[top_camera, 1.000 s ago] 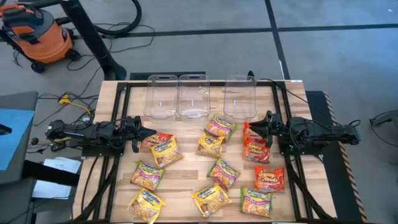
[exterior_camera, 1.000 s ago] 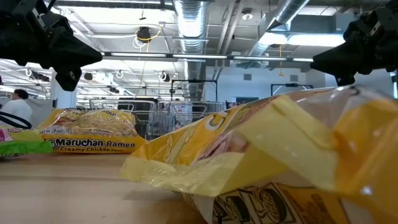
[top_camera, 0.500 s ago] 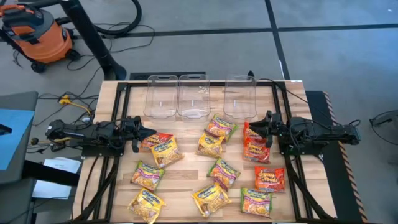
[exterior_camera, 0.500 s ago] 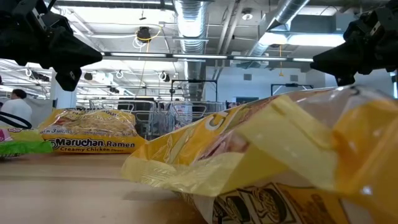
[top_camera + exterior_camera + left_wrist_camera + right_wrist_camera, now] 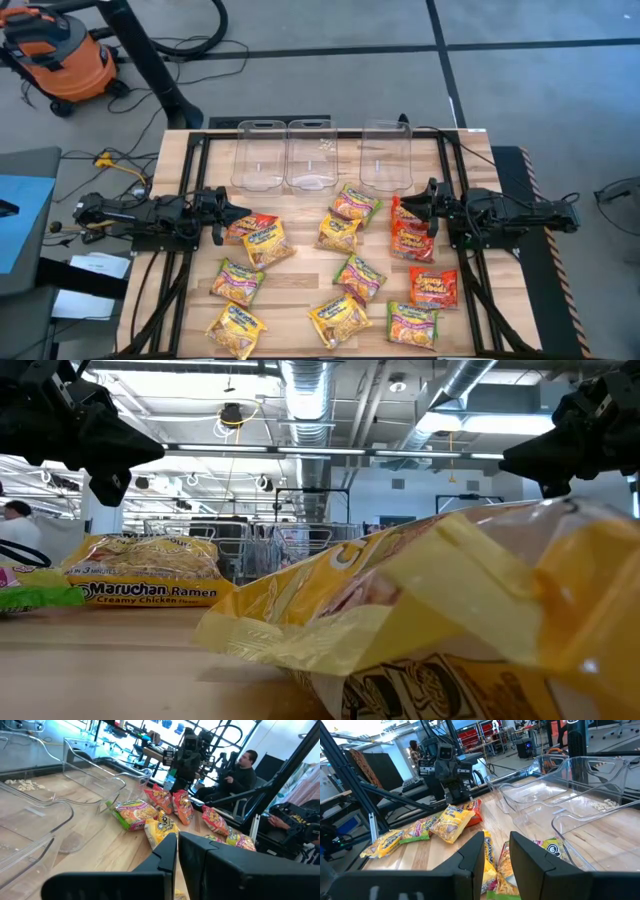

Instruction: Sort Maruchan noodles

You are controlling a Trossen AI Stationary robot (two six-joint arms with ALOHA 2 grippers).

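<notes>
Ramen packets counted in the high view: twelve in total.

- yellow packets [image 5: 265, 242]: four.
- red-orange packets [image 5: 434, 287]: four. One lies partly under a yellow packet by the left gripper [image 5: 228, 213].
- green-and-pink packets [image 5: 360, 277]: four.

Clear plastic bins [image 5: 310, 155] at the far edge of the table [image 5: 290, 298]: three, two standing side by side and one set apart.

Robot arms: two, each ending in one gripper, which makes two grippers with the right gripper [image 5: 422, 207].

Orange shop vacuum [image 5: 70, 60] on the floor: one.
</notes>
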